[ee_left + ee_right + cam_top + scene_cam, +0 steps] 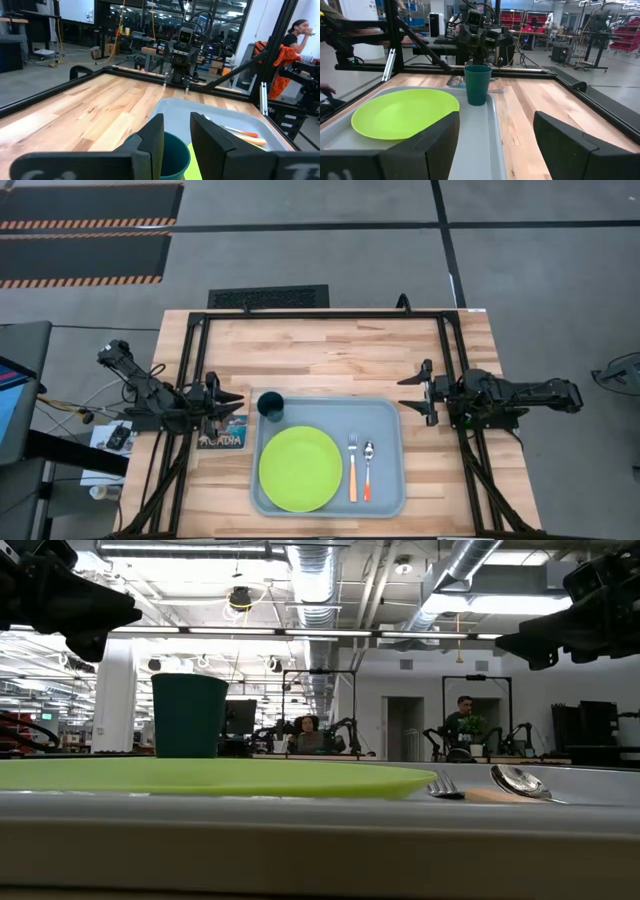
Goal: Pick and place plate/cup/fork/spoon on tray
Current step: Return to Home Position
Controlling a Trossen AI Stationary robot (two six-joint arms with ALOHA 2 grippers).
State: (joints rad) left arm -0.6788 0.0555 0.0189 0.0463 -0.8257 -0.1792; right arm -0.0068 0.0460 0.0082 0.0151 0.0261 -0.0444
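Observation:
The pale grey-blue tray [385,415] lies at the table's near middle. On it lie the lime-green plate [300,468], the fork [352,465] and the spoon [368,470], side by side to the plate's right. The dark teal cup [270,406] stands upright at the tray's far left corner. My left gripper [238,400] hovers just left of the cup and higher than it, fingers a little open and empty; the cup [175,155] shows below its fingers. My right gripper [408,398] is wide open and empty, off the tray's far right corner.
The ACADIA card [220,440] lies on the wood left of the tray, under my left arm. A black frame [320,315] runs around the tabletop. Bare wood [330,355] lies beyond the tray. People sit in the room behind the table.

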